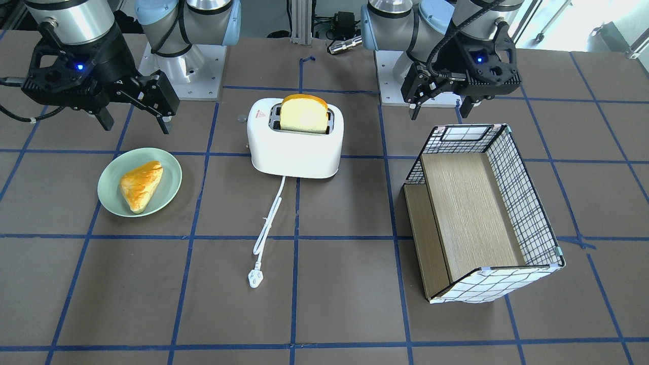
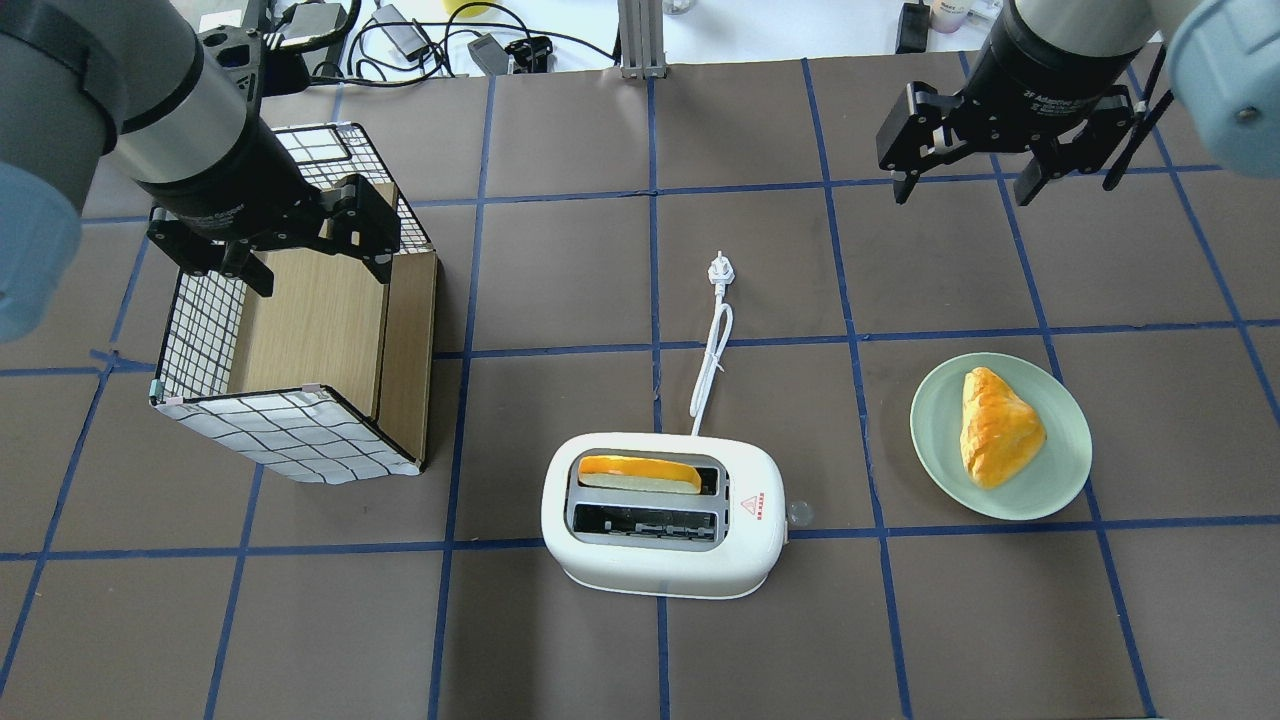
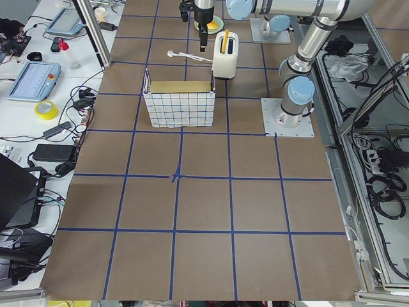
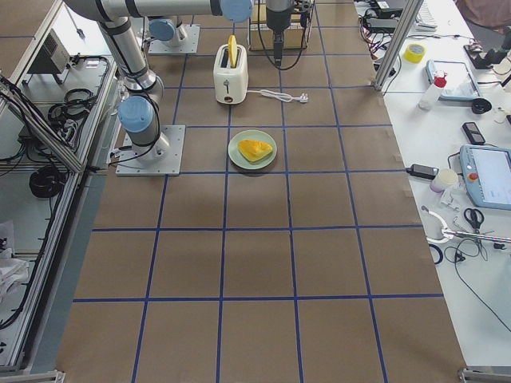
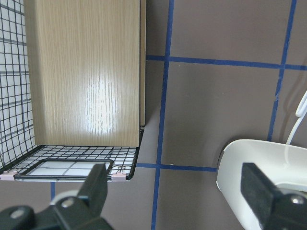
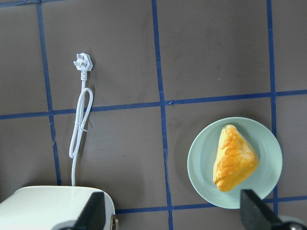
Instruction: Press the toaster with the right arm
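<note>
The white two-slot toaster (image 1: 294,149) (image 2: 660,560) stands mid-table with a slice of bread (image 2: 640,472) upright in one slot. Its grey lever (image 2: 798,514) is on the end facing the plate. The white cord and plug (image 2: 718,268) lie stretched out on the table. My right gripper (image 2: 965,185) (image 1: 136,124) is open and empty, hanging high above the table, well away from the toaster. In the right wrist view the gripper (image 6: 172,215) looks down on the toaster's corner (image 6: 48,206). My left gripper (image 2: 320,265) (image 1: 439,109) is open and empty above the basket.
A pale green plate (image 2: 1060,480) (image 1: 109,177) holding a golden pastry (image 2: 995,428) sits below my right gripper, beside the toaster's lever end. A wire-grid basket with a wooden board inside (image 2: 290,435) (image 1: 522,197) lies on its side under my left gripper.
</note>
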Tool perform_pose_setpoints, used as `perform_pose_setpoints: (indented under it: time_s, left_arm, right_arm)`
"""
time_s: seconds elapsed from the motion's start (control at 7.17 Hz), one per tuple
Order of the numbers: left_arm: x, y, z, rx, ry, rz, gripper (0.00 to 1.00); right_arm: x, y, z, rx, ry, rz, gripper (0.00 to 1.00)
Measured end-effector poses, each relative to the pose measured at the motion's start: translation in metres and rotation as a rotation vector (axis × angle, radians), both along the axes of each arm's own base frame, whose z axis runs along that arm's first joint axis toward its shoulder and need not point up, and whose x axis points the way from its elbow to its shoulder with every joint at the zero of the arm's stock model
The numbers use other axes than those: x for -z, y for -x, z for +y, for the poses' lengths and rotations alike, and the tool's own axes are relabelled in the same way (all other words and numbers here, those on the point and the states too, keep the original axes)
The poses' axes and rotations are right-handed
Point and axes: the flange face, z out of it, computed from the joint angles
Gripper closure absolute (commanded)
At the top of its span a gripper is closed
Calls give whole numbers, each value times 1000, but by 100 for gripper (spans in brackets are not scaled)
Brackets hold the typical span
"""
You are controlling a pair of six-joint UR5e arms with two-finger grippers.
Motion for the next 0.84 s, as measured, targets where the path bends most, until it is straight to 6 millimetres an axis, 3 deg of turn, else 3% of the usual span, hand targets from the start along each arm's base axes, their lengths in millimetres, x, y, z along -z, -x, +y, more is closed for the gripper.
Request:
perform_pose_setpoints:
  time_s: [0.14,0.28,0.84]
  left_arm:
    - [0,0,0,0,1,0,0]
    - [-1,0,0,0,1,0,0]
    - [0,0,0,0,1,0,0]
  right_arm:
    - [1,0,12,15,-59,0,79]
    - [0,-1,28,44,-131,-2,100]
    - [0,-7,76,97,-311,-38,100]
